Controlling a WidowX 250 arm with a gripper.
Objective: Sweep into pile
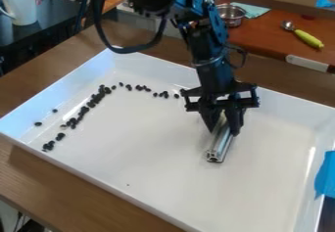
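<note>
Sweeping is judged to be in progress: dark beans (98,97) form a broken line near the left and far walls of the white tray (150,148), with strays beside the left wall. The gripper (224,129) is closed around a metal bar (218,150), right of centre. Next, position the bar behind the far beans and draw them leftward. Bare floor permits travel; maintain clearance at the walls.

The tray (163,177) is white, the beans (83,110) black.
</note>
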